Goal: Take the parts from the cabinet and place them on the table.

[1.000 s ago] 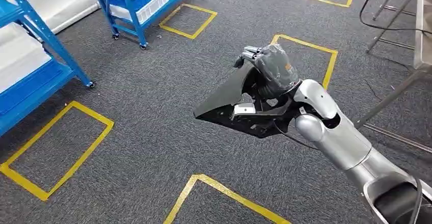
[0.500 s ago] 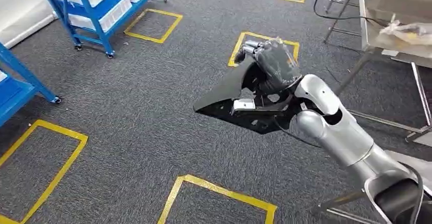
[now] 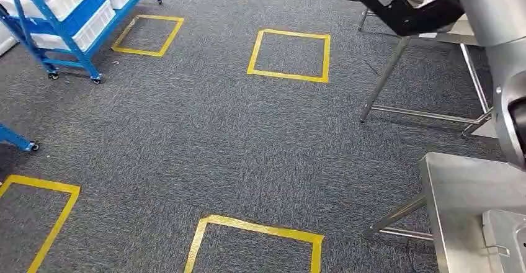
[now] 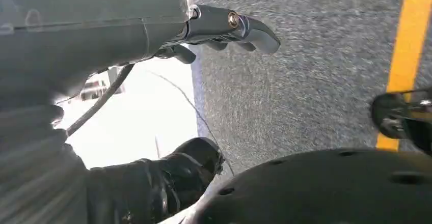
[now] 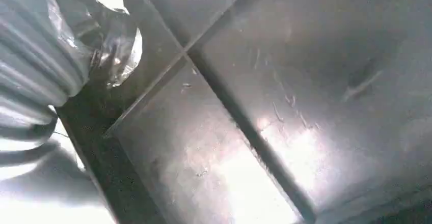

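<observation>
Right robot hand (image 5: 35,56) grips the black part (image 3: 397,3), now raised to the head view's top right above the metal surface (image 3: 471,192).

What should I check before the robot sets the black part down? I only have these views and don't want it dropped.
1. Black part off the floor, raised at the right arm: ok.
2. Right hand's grip on the part: cannot tell, fingers hidden.
3. Metal table within view: ok.
4. Part over a tabletop: cannot tell.
5. Left hand holds nothing: ok.
6. Grey carpet free of obstacles: ok.
</observation>
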Robot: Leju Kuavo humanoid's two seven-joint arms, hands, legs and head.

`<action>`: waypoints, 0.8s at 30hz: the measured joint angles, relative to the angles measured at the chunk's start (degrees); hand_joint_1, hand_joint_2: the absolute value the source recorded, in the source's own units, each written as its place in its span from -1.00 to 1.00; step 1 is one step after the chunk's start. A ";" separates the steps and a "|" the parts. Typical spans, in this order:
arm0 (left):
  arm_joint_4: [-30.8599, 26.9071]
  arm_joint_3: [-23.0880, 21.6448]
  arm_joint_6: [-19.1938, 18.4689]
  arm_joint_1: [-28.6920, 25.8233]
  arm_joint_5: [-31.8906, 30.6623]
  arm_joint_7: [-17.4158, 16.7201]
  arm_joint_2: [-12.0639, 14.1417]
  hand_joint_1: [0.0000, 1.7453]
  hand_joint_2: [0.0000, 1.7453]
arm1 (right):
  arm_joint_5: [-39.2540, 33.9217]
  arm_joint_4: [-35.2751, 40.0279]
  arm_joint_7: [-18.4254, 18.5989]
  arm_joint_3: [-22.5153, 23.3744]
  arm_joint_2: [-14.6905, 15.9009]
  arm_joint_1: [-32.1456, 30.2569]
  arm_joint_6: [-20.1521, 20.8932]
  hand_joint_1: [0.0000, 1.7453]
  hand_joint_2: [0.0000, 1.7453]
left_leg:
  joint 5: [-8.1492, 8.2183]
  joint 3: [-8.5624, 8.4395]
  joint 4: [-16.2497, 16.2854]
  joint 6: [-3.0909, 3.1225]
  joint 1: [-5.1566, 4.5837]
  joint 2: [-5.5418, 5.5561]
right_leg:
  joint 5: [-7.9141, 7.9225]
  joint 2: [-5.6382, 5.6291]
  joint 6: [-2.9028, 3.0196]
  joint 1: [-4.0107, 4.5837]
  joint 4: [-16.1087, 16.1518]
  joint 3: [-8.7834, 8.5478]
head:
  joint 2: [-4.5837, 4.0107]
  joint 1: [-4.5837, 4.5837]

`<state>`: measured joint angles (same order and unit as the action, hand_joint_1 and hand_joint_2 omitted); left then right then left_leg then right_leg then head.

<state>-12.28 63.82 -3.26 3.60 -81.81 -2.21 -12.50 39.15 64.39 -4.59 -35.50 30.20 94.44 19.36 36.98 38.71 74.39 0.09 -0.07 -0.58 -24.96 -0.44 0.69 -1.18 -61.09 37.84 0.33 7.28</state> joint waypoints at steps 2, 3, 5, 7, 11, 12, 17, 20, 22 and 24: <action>0.00 -0.09 -0.02 -0.04 -0.11 -0.09 0.00 -1.00 1.00 | -0.46 -0.92 0.42 -1.51 -0.50 1.23 -0.15 1.00 1.00 | -0.57 2.06 3.18 0.26 0.00 0.13 | -0.01 -1.66 0.03 0.34 -0.01 -0.11 | 0.00 0.02; 0.00 -0.11 -0.04 -0.04 -0.17 -0.13 0.00 -1.00 1.00 | -0.85 -1.22 0.63 -2.03 -0.65 1.61 -0.24 1.00 1.00 | -2.60 1.34 0.92 0.54 -0.01 0.25 | -0.01 -2.46 0.03 0.44 -0.01 -0.17 | 0.00 0.02; 0.00 -0.22 -0.11 -0.03 -0.39 -0.13 0.00 -1.00 1.00 | -1.20 -1.74 1.31 -2.77 -0.96 2.75 -0.48 1.00 1.00 | -8.37 -2.38 -8.56 1.20 -0.02 1.90 | -0.01 -4.05 0.02 0.45 -0.07 -0.31 | 0.00 0.02; 0.00 -0.35 -0.35 -0.17 -0.63 -0.15 0.24 -1.00 1.00 | -1.07 -4.05 2.51 -4.58 -1.83 6.23 0.12 1.00 1.00 | -9.76 -4.35 -13.66 1.55 -0.01 5.43 | 0.13 -5.34 -0.34 0.31 -0.47 0.25 | 0.00 0.04; 0.00 -0.44 -0.74 0.12 -0.50 0.15 0.48 -1.00 1.00 | -0.79 -8.13 3.43 -7.45 -2.82 12.63 3.02 1.00 1.00 | -10.30 -5.29 -15.60 2.50 -0.60 2.81 | 1.20 -7.97 -2.11 -0.59 0.81 0.71 | 0.00 0.02; 0.00 -0.44 -0.87 0.11 -0.48 0.44 0.48 -1.00 1.00 | -0.79 -8.80 3.47 -7.93 -2.82 13.87 3.45 1.00 1.00 | -10.84 -5.83 -16.65 2.96 -0.47 1.80 | 0.03 -5.01 -1.73 -0.49 -0.58 1.27 | 0.00 0.04; 0.00 -0.44 -1.07 -0.01 -0.35 0.85 0.59 -1.00 1.00 | -1.64 -9.92 2.99 -11.28 -2.36 16.18 4.13 1.00 1.00 | -10.73 -5.97 -16.97 3.22 -0.46 -1.94 | -6.42 -0.03 -2.52 -0.34 -15.09 7.73 | 0.00 0.04; 0.00 -0.22 -1.07 0.14 1.59 1.01 0.59 -1.00 1.00 | -2.51 -10.03 3.72 -12.61 -2.18 15.55 2.07 1.00 1.00 | -10.33 -5.94 -16.54 2.82 -0.34 -3.64 | -0.66 1.54 -2.68 -0.54 -3.86 1.02 | 0.00 0.07; 0.00 0.55 -1.05 0.41 3.17 0.61 0.63 -1.00 1.00 | -1.44 -10.31 5.58 -12.98 -2.97 13.93 -2.17 1.00 1.00 | -9.86 -5.91 -16.13 2.12 -0.71 -4.65 | -0.34 4.50 -2.06 0.42 1.08 -1.95 | 0.00 0.04; 0.00 1.38 -0.33 0.59 3.69 0.33 0.77 -1.00 1.00 | 0.96 -12.32 6.64 -13.89 -5.02 11.85 -6.02 1.00 1.00 | -9.63 -6.48 -16.08 1.55 -0.54 -5.87 | -0.01 2.61 -1.45 0.52 1.44 -1.75 | 0.00 0.00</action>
<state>-12.28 65.20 -3.59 4.19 -78.12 -1.88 -11.74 40.10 52.07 2.05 -49.39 25.18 106.30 13.34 27.35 32.23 58.30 1.64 -0.61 -6.44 -24.97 2.17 -0.76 -0.66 -59.64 36.09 0.33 7.28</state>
